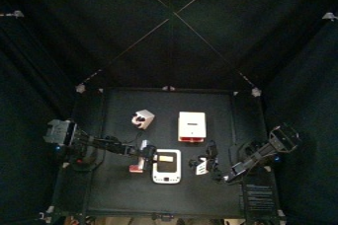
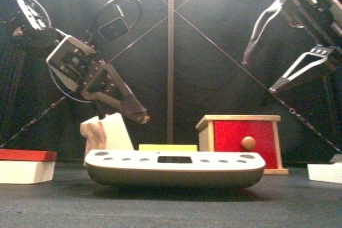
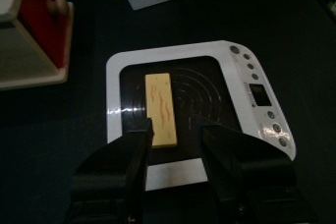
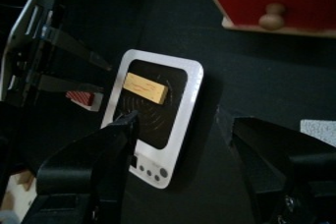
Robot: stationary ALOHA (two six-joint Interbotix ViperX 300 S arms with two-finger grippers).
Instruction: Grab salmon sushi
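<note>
Left fingers (image 3: pixel 175 138) wide open, empty, over the induction cooktop. Salmon sushi (image 1: pixel 133 169) just left of it, farther from the right fingers (image 4: pixel 184 125), also open, empty.

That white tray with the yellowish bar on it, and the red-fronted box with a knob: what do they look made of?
The white tray with a dark ringed plate looks like smooth moulded plastic, judging by its rounded corners and small buttons. The yellowish-tan bar on it looks like matte wood, though plastic is possible. The red-fronted box with a pale knob appears to be painted wood with a light frame.
</note>
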